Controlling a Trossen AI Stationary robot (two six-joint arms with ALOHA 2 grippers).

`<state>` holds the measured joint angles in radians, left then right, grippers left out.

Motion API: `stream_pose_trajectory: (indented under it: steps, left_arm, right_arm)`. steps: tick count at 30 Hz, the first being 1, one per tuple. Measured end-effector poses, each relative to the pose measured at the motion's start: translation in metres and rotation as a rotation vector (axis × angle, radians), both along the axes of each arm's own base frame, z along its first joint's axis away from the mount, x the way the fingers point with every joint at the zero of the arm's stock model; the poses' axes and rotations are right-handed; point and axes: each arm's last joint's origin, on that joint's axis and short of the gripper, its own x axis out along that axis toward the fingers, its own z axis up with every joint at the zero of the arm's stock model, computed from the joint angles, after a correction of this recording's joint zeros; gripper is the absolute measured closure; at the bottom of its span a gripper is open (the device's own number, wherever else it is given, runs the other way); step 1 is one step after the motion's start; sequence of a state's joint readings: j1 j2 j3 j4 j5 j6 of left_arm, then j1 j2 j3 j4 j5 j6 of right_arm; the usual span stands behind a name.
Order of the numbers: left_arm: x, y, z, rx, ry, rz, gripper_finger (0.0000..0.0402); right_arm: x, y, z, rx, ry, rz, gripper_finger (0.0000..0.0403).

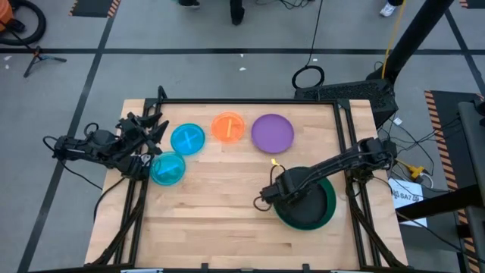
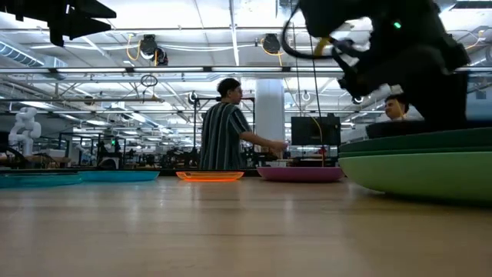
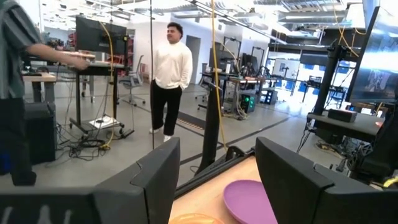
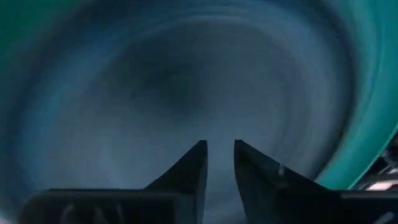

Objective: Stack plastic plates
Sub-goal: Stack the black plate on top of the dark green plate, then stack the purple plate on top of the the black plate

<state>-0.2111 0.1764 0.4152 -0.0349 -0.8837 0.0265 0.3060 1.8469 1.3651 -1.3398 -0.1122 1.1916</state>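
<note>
A stack of large plates (image 1: 322,212) lies near the table's right edge: in the low view a light green plate (image 2: 419,173) sits at the bottom with a dark green plate (image 2: 419,142) on it, and the top surface looks black (image 4: 155,81). My right gripper (image 4: 221,144) points down over the stack's middle (image 1: 292,196), its fingers a narrow gap apart. Two cyan plates (image 1: 187,139) (image 1: 167,167), an orange plate (image 1: 227,127) and a purple plate (image 1: 272,133) lie flat on the table. My left gripper (image 1: 158,129) waits open at the left edge, beside the cyan plates. My right gripper points down from above at the middle of the stack's top plate (image 4: 217,124). Nothing shows between its fingers (image 4: 193,165). I cannot tell whether the fingertips touch the plate.
The wooden table (image 1: 227,220) has bare room in its middle and near part. A black frame (image 1: 250,101) runs along the far edge. People stand in the room beyond (image 2: 223,127) (image 3: 171,74). The purple plate (image 3: 249,199) shows ahead of my left gripper (image 3: 217,146).
</note>
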Motion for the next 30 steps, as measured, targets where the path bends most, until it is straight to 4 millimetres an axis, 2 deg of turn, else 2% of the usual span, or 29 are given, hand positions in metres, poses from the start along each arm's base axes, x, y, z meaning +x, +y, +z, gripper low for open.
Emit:
stream_pose_trajectory:
  steps: [6, 12, 21, 30]
  left_arm:
    - [0.0, 0.0, 0.0, 0.0, 0.0, 0.0, 0.0188]
    - [0.0, 0.0, 0.0, 0.0, 0.0, 0.001, 0.0188]
    - [0.0, 0.0, 0.0, 0.0, 0.0, 0.001, 0.0188]
    - [0.0, 0.0, 0.0, 0.011, 0.009, 0.003, 0.0188]
  right_arm:
    - [-0.015, 0.002, -0.029, -0.007, -0.004, 0.036, 0.0373]
    - [-0.023, 0.002, -0.029, -0.053, 0.046, 0.062, 0.0397]
    - [-0.027, -0.004, -0.004, -0.072, -0.072, 0.03, 0.0399]
    - [-0.035, -0.021, 0.03, -0.095, -0.229, -0.05, 0.04]
